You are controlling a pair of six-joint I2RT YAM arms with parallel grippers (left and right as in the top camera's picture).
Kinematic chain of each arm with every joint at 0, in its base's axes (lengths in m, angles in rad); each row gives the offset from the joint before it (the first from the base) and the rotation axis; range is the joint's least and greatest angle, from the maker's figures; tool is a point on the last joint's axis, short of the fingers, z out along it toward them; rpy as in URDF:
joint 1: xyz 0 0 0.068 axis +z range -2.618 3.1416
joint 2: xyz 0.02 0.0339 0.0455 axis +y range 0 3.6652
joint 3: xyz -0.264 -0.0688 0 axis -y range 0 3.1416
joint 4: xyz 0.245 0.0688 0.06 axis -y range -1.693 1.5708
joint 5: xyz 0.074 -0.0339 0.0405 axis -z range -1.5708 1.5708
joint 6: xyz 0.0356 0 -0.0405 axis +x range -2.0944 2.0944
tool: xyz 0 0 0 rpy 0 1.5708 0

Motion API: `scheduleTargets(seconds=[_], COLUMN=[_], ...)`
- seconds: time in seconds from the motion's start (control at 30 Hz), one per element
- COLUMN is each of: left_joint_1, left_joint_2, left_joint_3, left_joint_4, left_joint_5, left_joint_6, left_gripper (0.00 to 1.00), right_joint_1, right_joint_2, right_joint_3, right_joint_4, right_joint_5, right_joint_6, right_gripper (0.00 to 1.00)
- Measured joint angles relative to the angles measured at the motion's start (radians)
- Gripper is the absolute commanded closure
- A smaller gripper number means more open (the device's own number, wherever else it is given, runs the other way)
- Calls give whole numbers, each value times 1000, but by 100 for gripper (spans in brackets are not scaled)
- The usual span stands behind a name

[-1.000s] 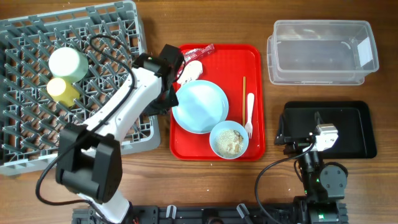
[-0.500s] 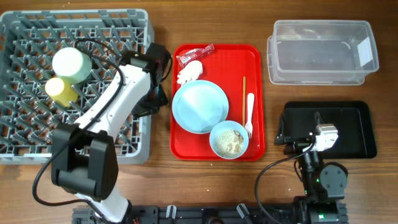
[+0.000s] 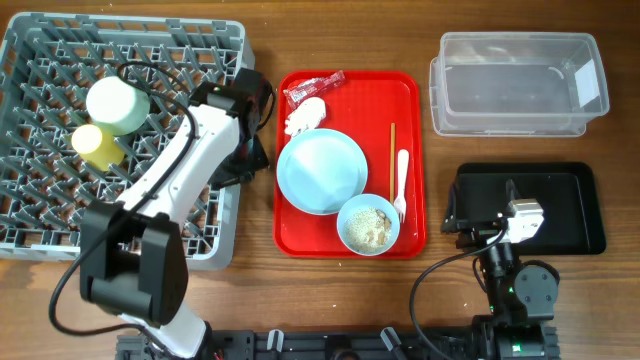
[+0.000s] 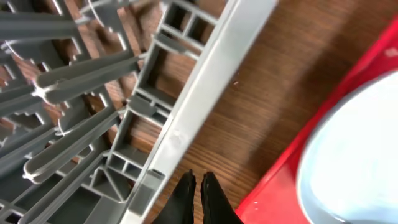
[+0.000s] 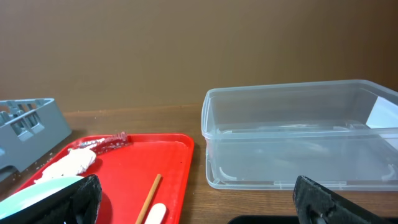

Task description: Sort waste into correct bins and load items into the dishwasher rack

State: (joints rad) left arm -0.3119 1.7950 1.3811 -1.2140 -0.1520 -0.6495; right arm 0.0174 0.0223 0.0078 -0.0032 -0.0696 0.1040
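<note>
Left gripper (image 4: 199, 180) hovering pinched together at grey pegged dishwasher rack (image 3: 40, 240) rim, right gripper (image 5: 199, 202) gaping | leftward: light green bowl (image 3: 117, 103), small yellow cup (image 3: 97, 145) sitting racked | rightward: pale blue round plate (image 3: 322, 172), red snack wrapper (image 3: 315, 87) and more waiting on flat red tray (image 3: 410, 100)

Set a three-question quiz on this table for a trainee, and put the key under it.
1. True or false: the light green bowl and the small yellow cup stand in the dishwasher rack.
2. Where do the food scraps lie?
A. in the pale blue bowl on the red tray
B. in the clear tub
C. in the black tray
3. Fill the gap: the left gripper, next to the rack's rim, has its jaws ____.

Key: 1 true; 2 A; 3 shut.
</note>
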Motion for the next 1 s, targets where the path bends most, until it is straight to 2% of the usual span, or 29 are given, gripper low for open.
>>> scheduleTargets(seconds=[0.17, 0.2, 0.23, 0.27, 0.3, 0.4, 0.6, 0.7, 0.77, 0.83, 0.9, 0.93, 1.0], left_joint_1=[0, 0, -2, -5, -12, -58, -171, -227, -248, -259, -259, -259, -259], left_joint_2=[-111, -145, -166, -198, -219, -251, -251, -251, -251, -250, -249, -246, -235], left_joint_3=[-3, -3, -3, -3, -3, -3, -3, -3, -3, -3, -3, -3, -3], left_joint_4=[91, 126, 148, 187, 209, 289, 327, 336, 336, 336, 337, 349, 397], left_joint_5=[93, 151, 185, 254, 303, 451, 528, 483, 437, 385, 362, 349, 317], left_joint_6=[35, 56, 71, 88, 103, 118, 126, 123, 111, 90, 83, 83, 75], left_gripper=[94, 73, 48, 10, 0, 0, 0, 0, 6, 7, 23, 28, 26], right_joint_1=[0, 0, 0, 0, 0, 0, 0, 0, 0, 0, 0, 0, 0], right_joint_2=[0, 0, 0, 0, 0, 0, 0, 0, 0, 0, 0, 0, 0], right_joint_3=[0, 0, 0, 0, 0, 0, 0, 0, 0, 0, 0, 0, 0], right_joint_4=[0, 0, 0, 0, 0, 0, 0, 0, 0, 0, 0, 0, 0], right_joint_5=[0, 0, 0, 0, 0, 0, 0, 0, 0, 0, 0, 0, 0], right_joint_6=[0, 0, 0, 0, 0, 0, 0, 0, 0, 0, 0, 0, 0], right_gripper=[0, 0, 0, 0, 0, 0, 0, 0, 0, 0, 0, 0, 0])
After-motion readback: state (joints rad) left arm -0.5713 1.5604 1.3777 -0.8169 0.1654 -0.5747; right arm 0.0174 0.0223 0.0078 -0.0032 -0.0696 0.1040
